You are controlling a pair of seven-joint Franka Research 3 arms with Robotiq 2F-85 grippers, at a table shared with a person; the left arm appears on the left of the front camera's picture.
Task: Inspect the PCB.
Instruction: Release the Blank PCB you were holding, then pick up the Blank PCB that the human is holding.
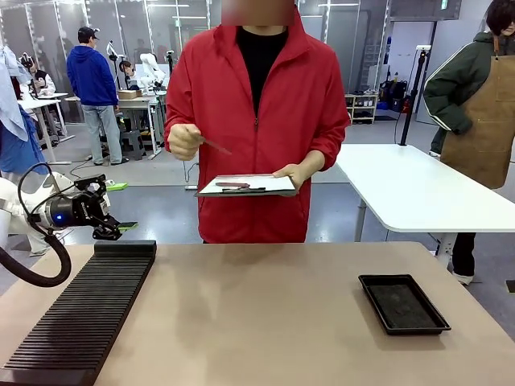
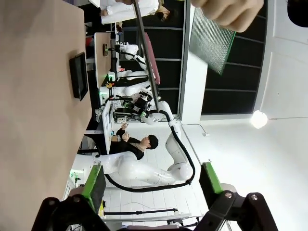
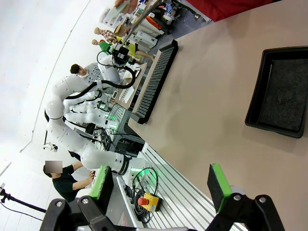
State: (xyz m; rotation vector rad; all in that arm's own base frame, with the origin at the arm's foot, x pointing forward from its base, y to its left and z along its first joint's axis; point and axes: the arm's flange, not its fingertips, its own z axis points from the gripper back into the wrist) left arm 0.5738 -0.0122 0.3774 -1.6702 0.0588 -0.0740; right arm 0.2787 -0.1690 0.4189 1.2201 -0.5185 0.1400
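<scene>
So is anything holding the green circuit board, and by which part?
The person's hand grips the PCB by one end; the left gripper and right gripper are open, empty.

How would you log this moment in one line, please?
PCB: in person's hand | left gripper: open, empty | right gripper: open, empty | clipboard: person's other hand

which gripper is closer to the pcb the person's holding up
Left. The left gripper is open by the table's far left edge, with the PCB in the person's hand ahead of it. The right gripper, also open, sits farther off on the tray side.
</scene>
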